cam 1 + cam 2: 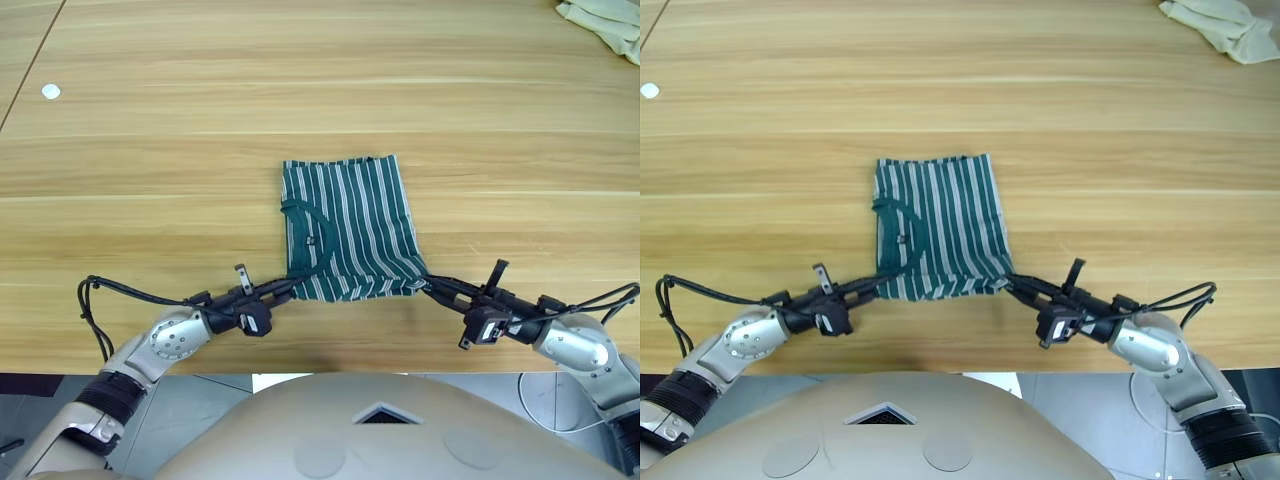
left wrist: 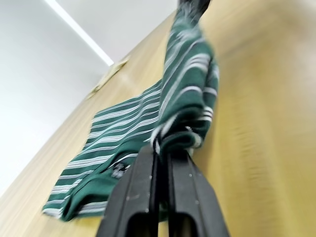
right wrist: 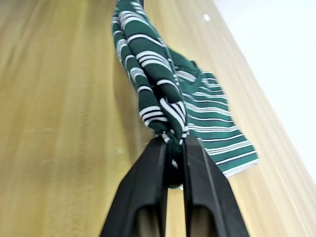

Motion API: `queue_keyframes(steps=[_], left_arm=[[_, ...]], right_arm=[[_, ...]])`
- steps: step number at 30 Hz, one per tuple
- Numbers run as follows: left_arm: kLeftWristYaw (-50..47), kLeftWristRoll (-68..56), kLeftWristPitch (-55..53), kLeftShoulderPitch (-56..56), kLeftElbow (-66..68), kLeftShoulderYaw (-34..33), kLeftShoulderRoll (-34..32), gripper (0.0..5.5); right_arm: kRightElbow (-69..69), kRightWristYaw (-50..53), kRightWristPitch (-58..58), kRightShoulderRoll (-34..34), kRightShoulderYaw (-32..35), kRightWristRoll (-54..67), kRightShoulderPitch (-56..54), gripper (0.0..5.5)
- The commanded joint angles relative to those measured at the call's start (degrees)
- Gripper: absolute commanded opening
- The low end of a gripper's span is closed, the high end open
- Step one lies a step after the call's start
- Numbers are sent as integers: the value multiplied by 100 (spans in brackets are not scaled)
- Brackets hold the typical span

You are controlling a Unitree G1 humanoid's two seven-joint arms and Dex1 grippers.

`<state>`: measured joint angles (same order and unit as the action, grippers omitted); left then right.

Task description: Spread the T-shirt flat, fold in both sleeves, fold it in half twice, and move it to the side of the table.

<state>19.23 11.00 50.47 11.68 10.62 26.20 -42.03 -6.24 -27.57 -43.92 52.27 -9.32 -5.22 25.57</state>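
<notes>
We are looking at the green striped T-shirt (image 1: 348, 228), which is lying in the middle of the table (image 1: 160, 200) as a compact near-square, sleeves already tucked in and the neckline (image 1: 310, 226) sitting toward its 9 o'clock side. The left jaws are pressing together on the shirt's 7 o'clock corner, and the right jaws are pinching the 5 o'clock corner. In both wrist views the cloth is bunching into a tight roll right at the black tips. A pale crumpled cloth (image 1: 603, 22) is resting well apart at the table's 1 o'clock corner, and a small white dot (image 1: 50, 92) is sitting out at 10 o'clock.

We are judging this as the start of a half fold, with the near edge due to travel toward 12 o'clock.

- We are aiming to raise both corners level, so the edge between them is hanging straight and not sagging in the middle.
- We are wanting every layer inside each pinch (a missed lower layer would slide out and skew the fold).
- We are planning to set the near edge squarely on the far edge, opening only once the corners are matching.
</notes>
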Motion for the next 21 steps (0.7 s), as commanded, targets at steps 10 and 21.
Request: queue_keyframes(steps=[10,21], left_arm=[[89,322,-834,-1045,310,-686,683,5],[-283,996,-1417,-2638,1755,-836,1238,5]], right_arm=[[393,-57,730,-839,159,-58,-1659,21],[2075,584,1043,-1764,-48,-1196,-3468,21]])
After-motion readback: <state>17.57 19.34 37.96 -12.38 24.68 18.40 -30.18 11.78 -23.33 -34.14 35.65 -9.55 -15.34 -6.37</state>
